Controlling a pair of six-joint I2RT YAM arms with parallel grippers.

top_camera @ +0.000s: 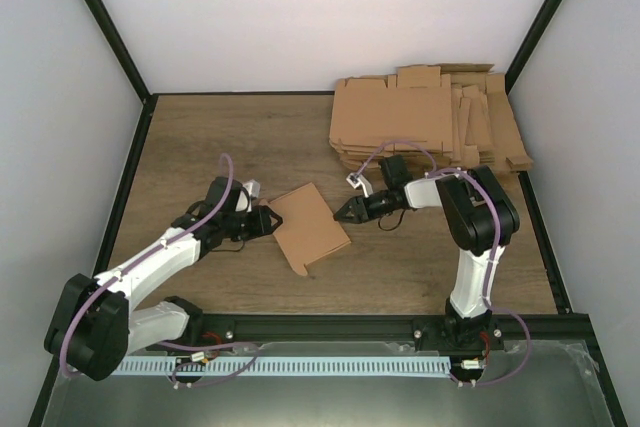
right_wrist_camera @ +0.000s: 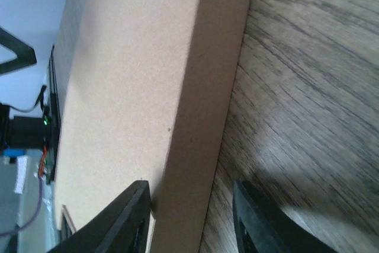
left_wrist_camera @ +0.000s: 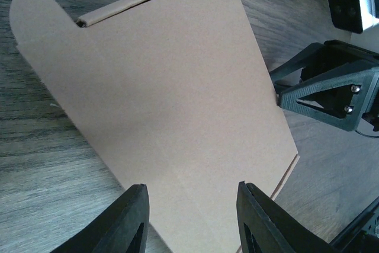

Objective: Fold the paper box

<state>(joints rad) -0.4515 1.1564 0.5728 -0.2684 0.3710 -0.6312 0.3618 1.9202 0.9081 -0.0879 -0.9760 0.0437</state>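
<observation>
left arm lies low, reaching right — left gripper [top_camera: 269, 222] half open at shallow brown cardboard mailer box [top_camera: 310, 228], clamping nothing | right gripper [top_camera: 340, 214] part open, straddling its side wall — contact unclear

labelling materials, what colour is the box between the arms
Box is plain brown; left wrist view.

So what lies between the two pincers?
The paper box lies there, the left pincer at one side and the right pincer at the other; the top external view shows it.
</observation>
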